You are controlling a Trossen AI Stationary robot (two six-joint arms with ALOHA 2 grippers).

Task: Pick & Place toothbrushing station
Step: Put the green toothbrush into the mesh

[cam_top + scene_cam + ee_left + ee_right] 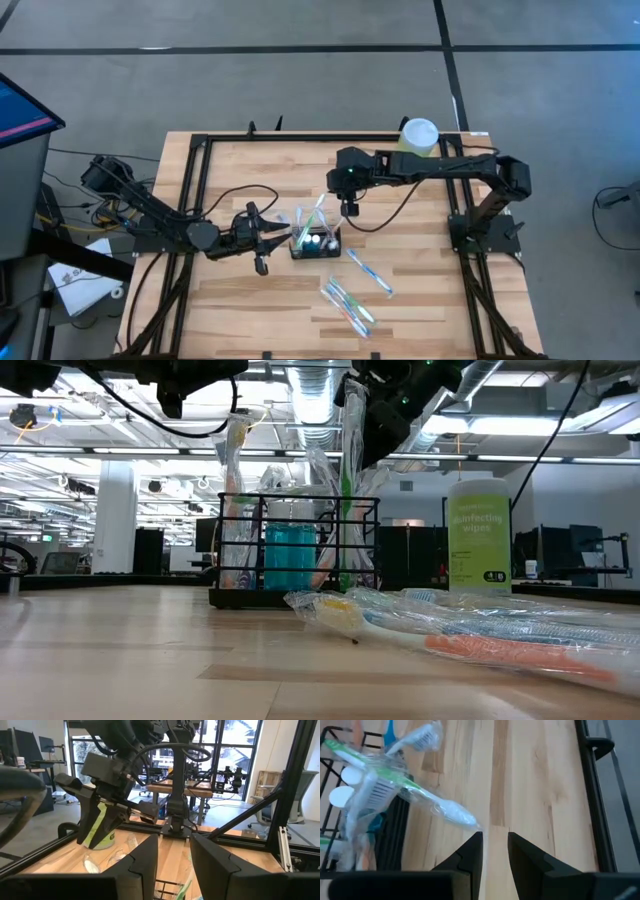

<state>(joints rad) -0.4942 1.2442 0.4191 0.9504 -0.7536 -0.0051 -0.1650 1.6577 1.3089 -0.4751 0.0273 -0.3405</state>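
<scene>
A: State the location of the toothbrushing station (316, 242).

B: In the high view it stands near the middle of the table (240, 300), between the two arms. Wrapped toothbrushes stand in its compartments, and white round caps show inside it. The low view adds what the overhead view cannot: the black wire walls (295, 550), a blue item inside, and the brushes rising upright above the rim.

A: Left claw?

B: The left claw (268, 240) sits just beside the station's left end. Its own wrist view shows the two fingers (145, 857) set a narrow gap apart, with nothing between them. That view also shows the other arm beyond, which the low view shows only in part.

A: Right claw?

B: The right claw (349, 208) hangs above the station's right rear corner. The right wrist view shows its fingers (470, 852) narrowly parted and empty, with a green wrapped toothbrush (405, 787) leaning out of the station ahead of them.

A: Other items?

B: Loose wrapped toothbrushes (350, 300) lie on the table in front of the station. A pale-green wipes canister (480, 535) stands at the rear edge; its label reads only in the low view.
</scene>
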